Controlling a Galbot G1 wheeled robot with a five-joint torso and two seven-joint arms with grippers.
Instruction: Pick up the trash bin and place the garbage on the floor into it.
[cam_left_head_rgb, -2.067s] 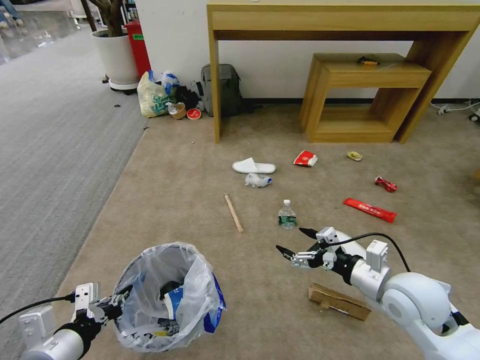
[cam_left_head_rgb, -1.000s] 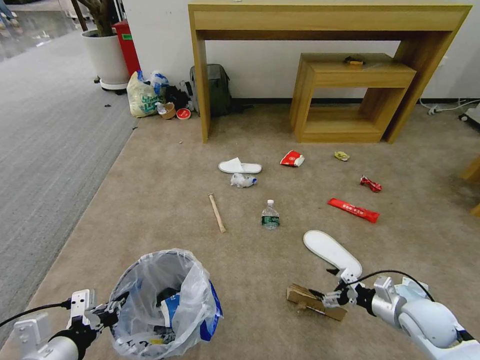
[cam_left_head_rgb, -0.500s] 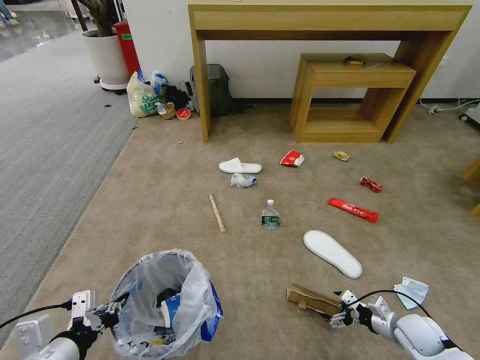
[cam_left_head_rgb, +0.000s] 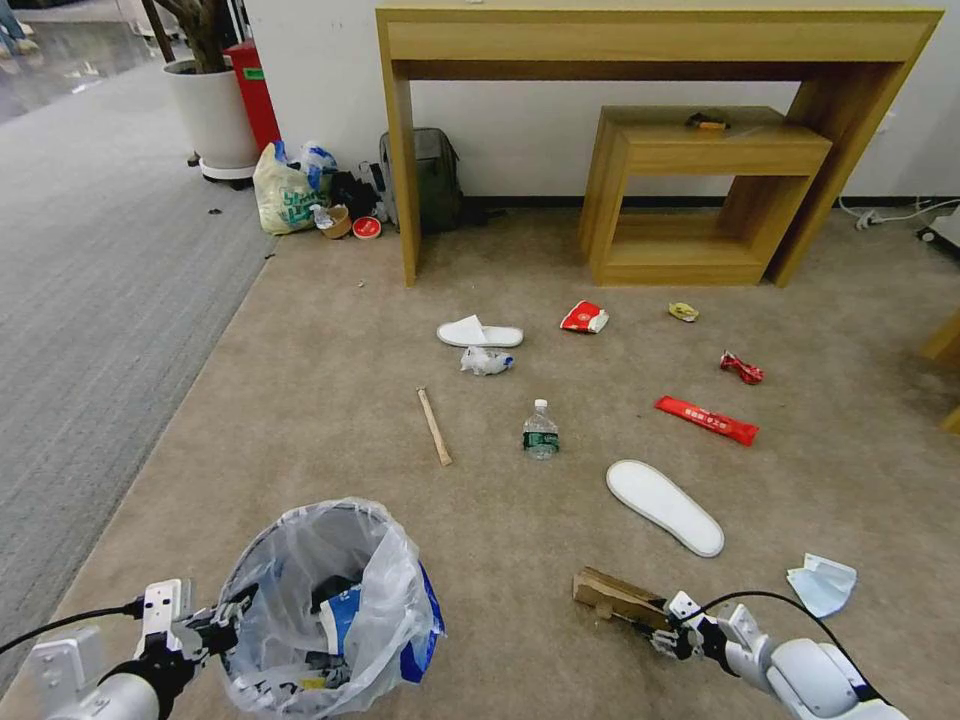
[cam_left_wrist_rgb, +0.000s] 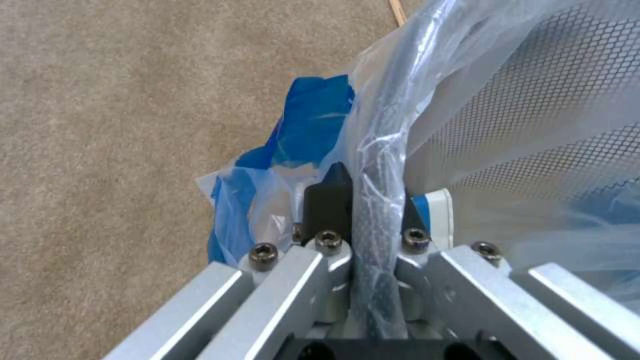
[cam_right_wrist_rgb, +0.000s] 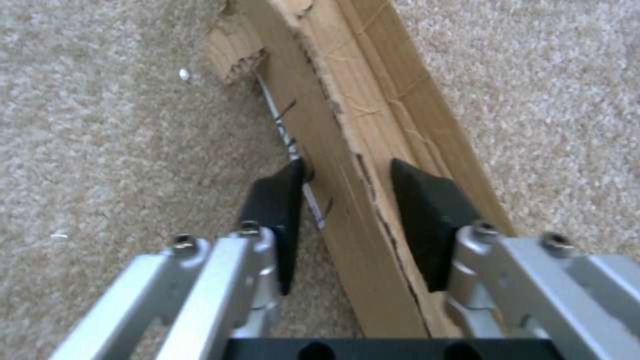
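At the near left of the beige floor (cam_left_head_rgb: 330, 420), the left tool (cam_left_head_rgb: 215, 628) is gripping the rim of the trash bin (cam_left_head_rgb: 325, 600); in the left wrist view its black fingers (cam_left_wrist_rgb: 328, 202) are pinching the bag-covered mesh wall (cam_left_wrist_rgb: 533, 120) between them. The bin is sitting upright, its crinkly liner with blue print spilling over the side.

At the near right, the right tool (cam_left_head_rgb: 655, 632) is reaching down to the cardboard strip (cam_left_head_rgb: 615, 597), which is lying flat on the floor. In the right wrist view the two dark fingers (cam_right_wrist_rgb: 427, 220) are standing partly apart, one on each side of the strip (cam_right_wrist_rgb: 347, 150), not yet closed on it.

Just beyond the cardboard, a white slipper (cam_left_head_rgb: 663, 505) is lying sole up, and a pale blue tissue (cam_left_head_rgb: 822, 583) is resting off to its right. Farther on, a green-label bottle (cam_left_head_rgb: 541, 432) is standing upright, with a wooden stick (cam_left_head_rgb: 434, 426) to its left and a long red wrapper (cam_left_head_rgb: 707, 419) to its right. Behind those, a second slipper (cam_left_head_rgb: 479, 333), a crumpled clear wrapper (cam_left_head_rgb: 486, 361), a red-and-white packet (cam_left_head_rgb: 584, 317), a yellow scrap (cam_left_head_rgb: 684, 312) and a small red wrapper (cam_left_head_rgb: 742, 368) are lying scattered before the wooden surface (cam_left_head_rgb: 660, 40).
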